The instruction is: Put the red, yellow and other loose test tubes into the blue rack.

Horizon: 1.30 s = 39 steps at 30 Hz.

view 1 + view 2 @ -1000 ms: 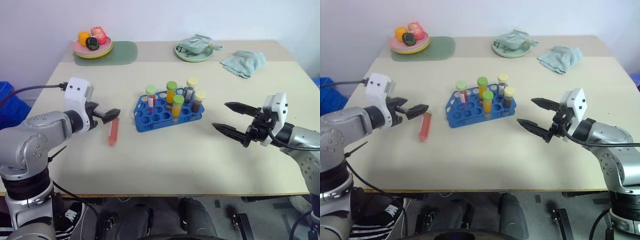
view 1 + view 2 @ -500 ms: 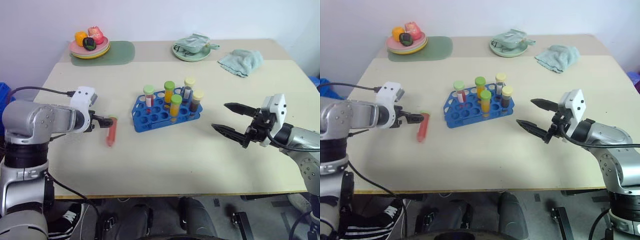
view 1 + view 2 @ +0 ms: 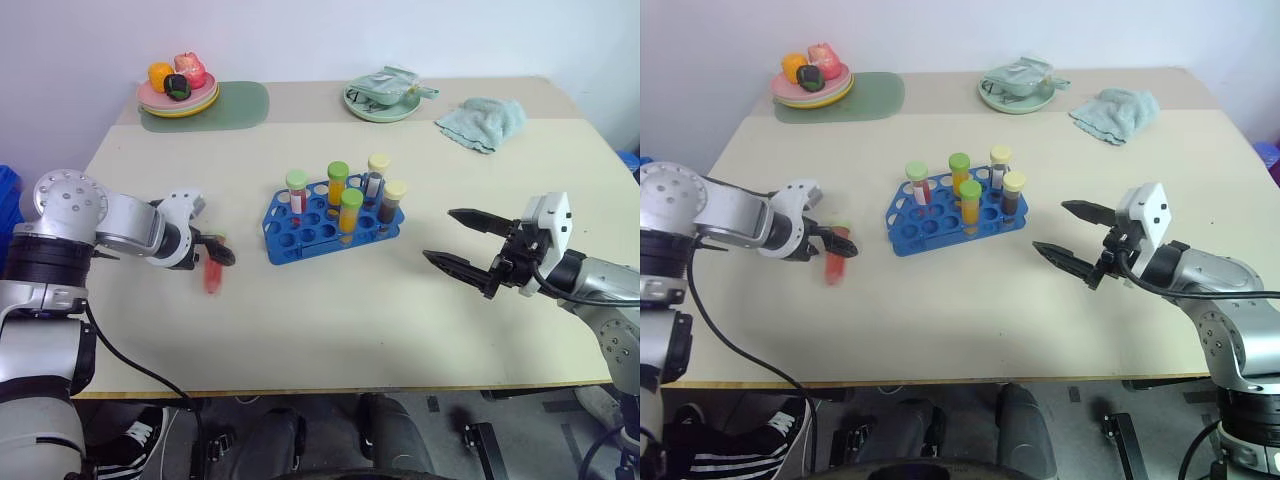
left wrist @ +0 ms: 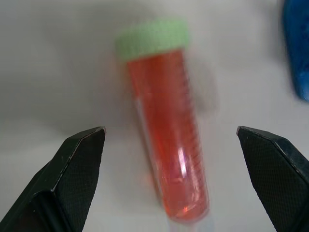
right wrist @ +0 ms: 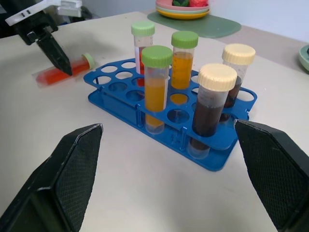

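Red test tube (image 4: 166, 128), green-capped, lying flat on the table (image 3: 330, 320), well left of the blue rack (image 3: 335, 228) and apart from it. Left gripper (image 3: 214, 251) poised directly over the tube, fingers (image 4: 77, 164) spread wide to either side, nothing held. To do this step well: lower until the pads bracket the tube's mid-body, keep the jaws square across its length, then close gently so it cannot roll or squirt out. Lift level, tip upright, cap up, before heading for an empty hole. Blue rack already carrying five capped tubes, front holes free. Farther right, right gripper (image 3: 1072, 241) hanging above the table, jaws wide apart, empty; best kept clear of the rack during insertion.
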Tool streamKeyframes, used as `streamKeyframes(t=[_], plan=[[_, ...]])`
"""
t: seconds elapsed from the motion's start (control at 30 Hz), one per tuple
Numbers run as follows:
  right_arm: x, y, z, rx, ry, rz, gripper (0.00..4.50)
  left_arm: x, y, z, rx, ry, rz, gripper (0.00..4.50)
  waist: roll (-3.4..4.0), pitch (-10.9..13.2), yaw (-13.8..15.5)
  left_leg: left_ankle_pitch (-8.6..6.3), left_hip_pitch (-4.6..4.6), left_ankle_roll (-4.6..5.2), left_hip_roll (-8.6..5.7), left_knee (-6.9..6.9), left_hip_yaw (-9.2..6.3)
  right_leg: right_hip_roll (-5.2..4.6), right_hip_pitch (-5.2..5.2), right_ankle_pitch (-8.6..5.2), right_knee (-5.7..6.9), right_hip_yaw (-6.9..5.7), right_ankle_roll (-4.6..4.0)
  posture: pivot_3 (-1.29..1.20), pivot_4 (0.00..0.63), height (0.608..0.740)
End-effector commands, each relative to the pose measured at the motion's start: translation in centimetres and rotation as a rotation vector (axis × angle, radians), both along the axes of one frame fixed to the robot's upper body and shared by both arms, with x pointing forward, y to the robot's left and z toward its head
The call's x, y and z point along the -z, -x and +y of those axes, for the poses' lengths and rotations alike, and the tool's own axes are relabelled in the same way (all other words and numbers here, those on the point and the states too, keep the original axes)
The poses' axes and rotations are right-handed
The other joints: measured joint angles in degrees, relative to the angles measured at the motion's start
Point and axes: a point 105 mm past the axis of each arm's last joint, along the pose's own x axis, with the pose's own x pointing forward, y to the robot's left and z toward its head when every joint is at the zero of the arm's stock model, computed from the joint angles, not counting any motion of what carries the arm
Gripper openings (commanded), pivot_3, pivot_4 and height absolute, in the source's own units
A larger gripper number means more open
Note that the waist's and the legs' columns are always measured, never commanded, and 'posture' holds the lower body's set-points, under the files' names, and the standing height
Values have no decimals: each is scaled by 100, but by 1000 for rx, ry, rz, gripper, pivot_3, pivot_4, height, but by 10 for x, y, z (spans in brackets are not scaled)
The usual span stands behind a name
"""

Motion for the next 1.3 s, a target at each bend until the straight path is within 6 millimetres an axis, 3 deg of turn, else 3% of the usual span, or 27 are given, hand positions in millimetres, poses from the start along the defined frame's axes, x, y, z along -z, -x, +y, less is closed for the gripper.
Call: streamKeyframes(t=[0.03, 0.77, 0.87, 1.0, 1.3], plan=[[-13, 8, -2, -32, 14, -38, 4500, -11, 6, 1, -5, 34, 18, 4455, 0, 0, 4, 0, 0, 0, -1, 0, 0, 0, -1, 0, 0, 1, 0, 0, 150, 740], [-11, 6, -1, -33, 23, -41, 4500, 8, -8, -24, -185, 82, 8, 4455, 19, -12, 34, 5, 19, -9, -12, 5, -7, -2, 25, 0, 1, 2, 0, 0, 150, 740], [-11, 6, -2, -29, 24, -42, 4500, 11, -6, -23, -202, 72, 3, 3618, 20, -13, 35, 7, 20, -11, -13, 7, -11, -2, 28, 0, 2, 2, 0, 0, 150, 740], [-12, 6, -2, -26, 26, -42, 4500, 10, -6, -24, -207, 68, -14, 1719, 20, -13, 48, 7, 19, -12, -17, 9, -13, -3, 29, 0, 2, 1, 0, 0, 150, 740], [-11, 4, -2, -24, 27, -44, 4500, 9, -4, -23, -207, 58, -39, 1719, 20, -13, 20, 7, 19, -12, -19, 8, -19, -3, 27, 0, 2, 0, 0, 0, 150, 740]])
